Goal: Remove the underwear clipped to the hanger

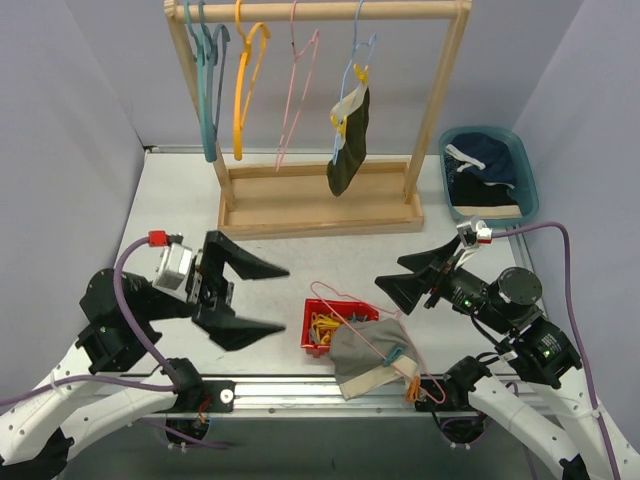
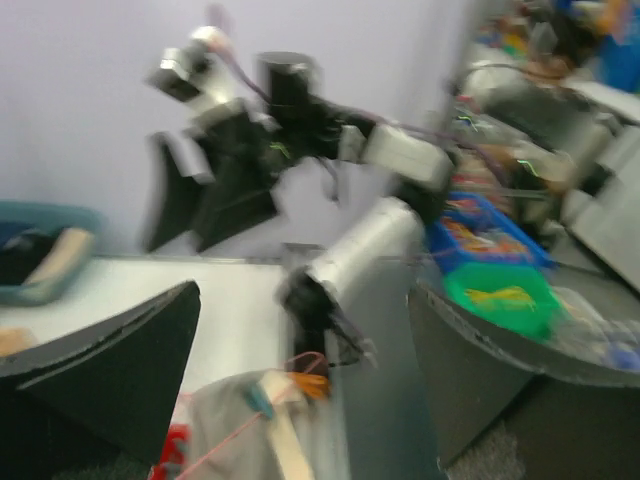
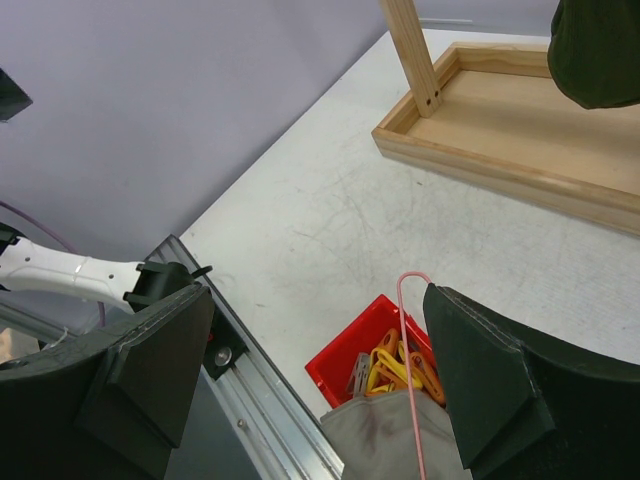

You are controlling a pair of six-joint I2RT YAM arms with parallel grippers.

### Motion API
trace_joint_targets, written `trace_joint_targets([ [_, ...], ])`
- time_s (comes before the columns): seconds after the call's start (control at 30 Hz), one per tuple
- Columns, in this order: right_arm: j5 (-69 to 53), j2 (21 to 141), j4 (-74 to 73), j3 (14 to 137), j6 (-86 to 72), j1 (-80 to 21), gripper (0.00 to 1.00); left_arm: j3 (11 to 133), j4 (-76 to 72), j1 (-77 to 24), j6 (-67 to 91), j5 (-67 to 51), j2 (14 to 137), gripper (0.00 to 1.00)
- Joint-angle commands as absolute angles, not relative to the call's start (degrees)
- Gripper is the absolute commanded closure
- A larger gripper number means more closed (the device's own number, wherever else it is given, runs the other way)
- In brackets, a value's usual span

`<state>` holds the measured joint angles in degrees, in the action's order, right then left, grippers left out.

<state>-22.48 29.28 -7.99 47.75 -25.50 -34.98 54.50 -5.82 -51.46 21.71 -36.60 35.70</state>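
A dark olive-black underwear [image 1: 349, 140] hangs clipped to a blue hanger [image 1: 358, 55] on the wooden rack [image 1: 320, 205]; its lower edge also shows in the right wrist view [image 3: 600, 50]. Grey-beige underwear [image 1: 365, 355] lies at the table's front edge, still on a pink hanger [image 1: 345, 300], with an orange clip [image 1: 412, 388] at its right end. It shows in both wrist views [image 2: 225, 420] [image 3: 385, 445]. Navy underwear [image 1: 485, 160] lies in the teal basket [image 1: 530, 185]. My left gripper [image 1: 285, 298] [image 2: 300, 400] is open and empty, left of the grey pair. My right gripper [image 1: 388, 272] [image 3: 310, 390] hangs open above it.
A red bin [image 1: 318, 322] [image 3: 345, 365] of yellow and orange clips sits partly under the grey pair. Empty teal, orange and pink hangers [image 1: 245, 70] hang on the rack's left side. Purple walls close in both sides. A metal rail [image 1: 300, 392] runs along the near edge.
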Motion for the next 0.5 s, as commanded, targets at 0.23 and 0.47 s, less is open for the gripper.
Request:
trace_joint_targets([
  [0.23, -22.59, 29.44, -5.63, 47.90, -25.58, -35.42, 0.10, 63.89, 28.98, -51.33, 12.59, -58.65, 37.00, 0.06],
  [0.47, -22.59, 29.27, -5.63, 47.99, -25.58, -35.42, 0.10, 64.60, 32.69, -51.33, 11.78, -54.59, 39.72, 0.06],
])
